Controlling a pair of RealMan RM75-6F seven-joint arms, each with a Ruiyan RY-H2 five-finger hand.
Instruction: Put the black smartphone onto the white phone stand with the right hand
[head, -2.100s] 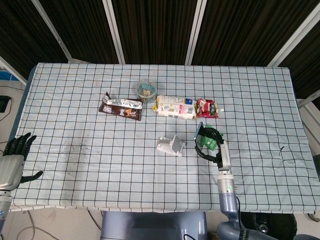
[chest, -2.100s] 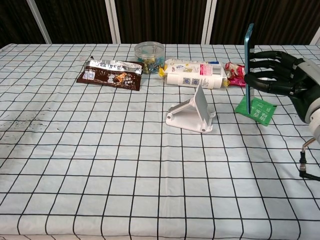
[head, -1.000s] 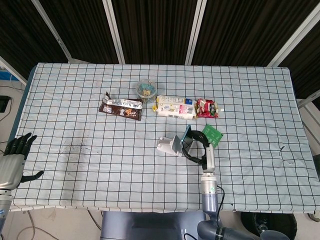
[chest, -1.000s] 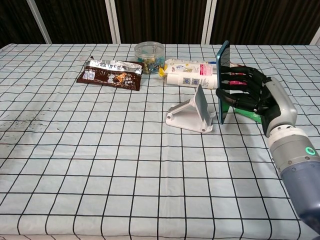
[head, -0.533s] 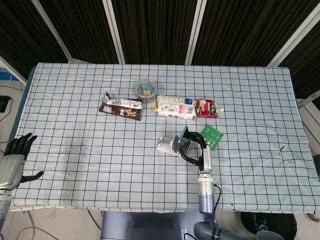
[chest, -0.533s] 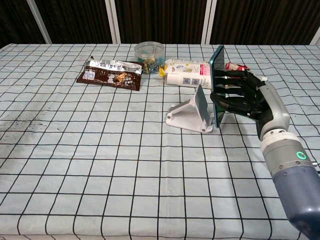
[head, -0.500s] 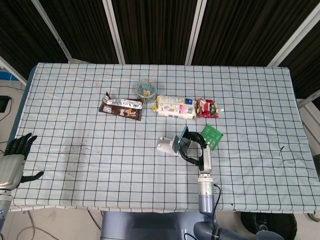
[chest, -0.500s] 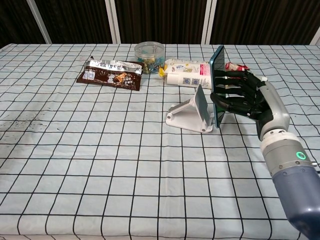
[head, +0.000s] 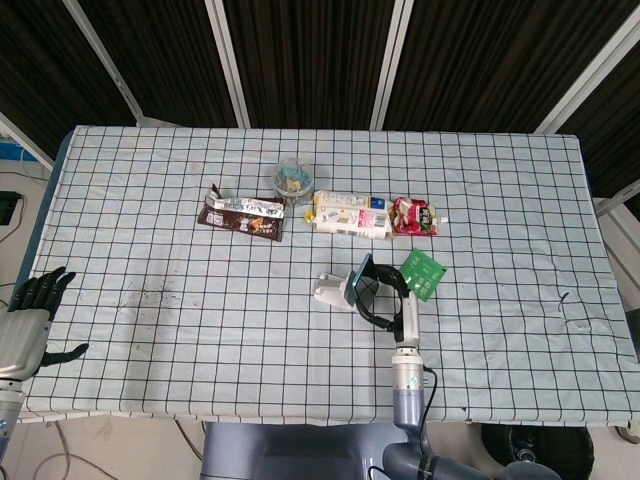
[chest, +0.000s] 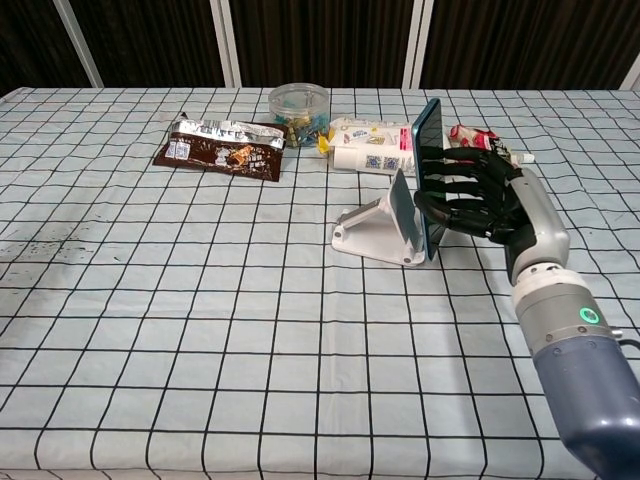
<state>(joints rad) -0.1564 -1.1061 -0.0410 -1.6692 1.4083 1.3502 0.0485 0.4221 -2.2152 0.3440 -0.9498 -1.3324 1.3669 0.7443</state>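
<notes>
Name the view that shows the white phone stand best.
The chest view: the white phone stand appears large and side-on, its tilted back plate and base clear, with the smartphone in the right hand close beside it. The head view shows it small, from above, partly hidden.

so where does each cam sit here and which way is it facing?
Head view: high above the near table edge, looking steeply down on the whole checkered table; shows the left robot hand off the near-left corner and the right robot hand.
Chest view: low at the near edge, looking across; shows only the right robot hand.
Shared: black smartphone at the white phone stand, and the snacks behind.
</notes>
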